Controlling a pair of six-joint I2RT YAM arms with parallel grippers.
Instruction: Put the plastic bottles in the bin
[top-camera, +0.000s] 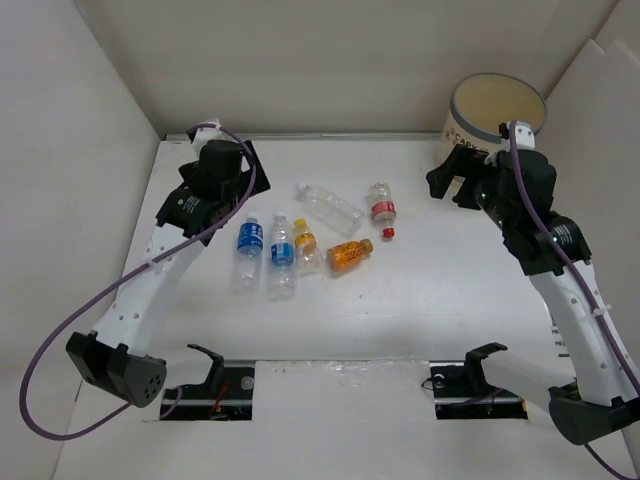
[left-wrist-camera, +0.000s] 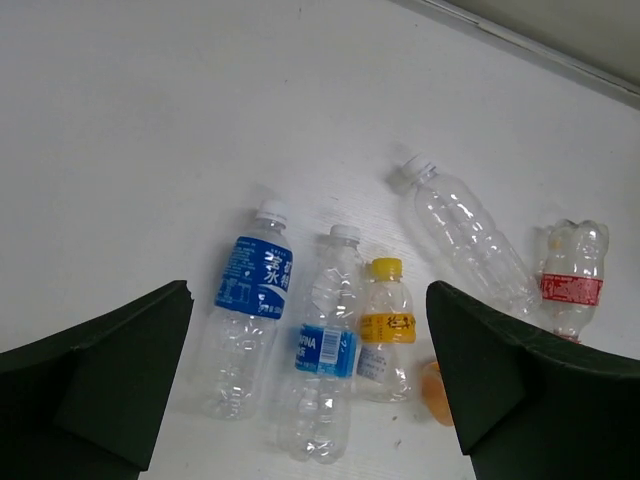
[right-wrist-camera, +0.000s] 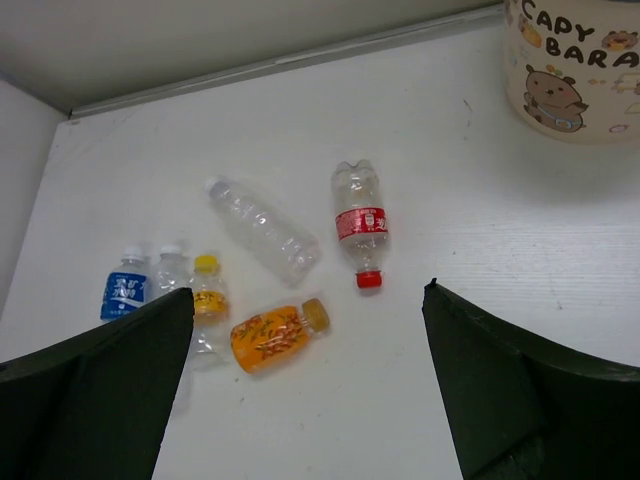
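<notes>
Both jaw pairs spread, empty. 6 plastic bottles (left-wrist-camera: 330, 350) lie flat, about three of them ahead between jaws of left gripper (left-wrist-camera: 308, 295). Bin (right-wrist-camera: 560, 60) sits ahead-right of right gripper (right-wrist-camera: 308, 292). Likely light, crushable, slick: pinch mid-body, across label.

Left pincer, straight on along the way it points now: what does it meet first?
Probably the bottle with the small blue label, lying centred ahead of the open left pincer; the yellow-capped bottle lies just beside it. Depth is unclear from the wrist view.
</notes>
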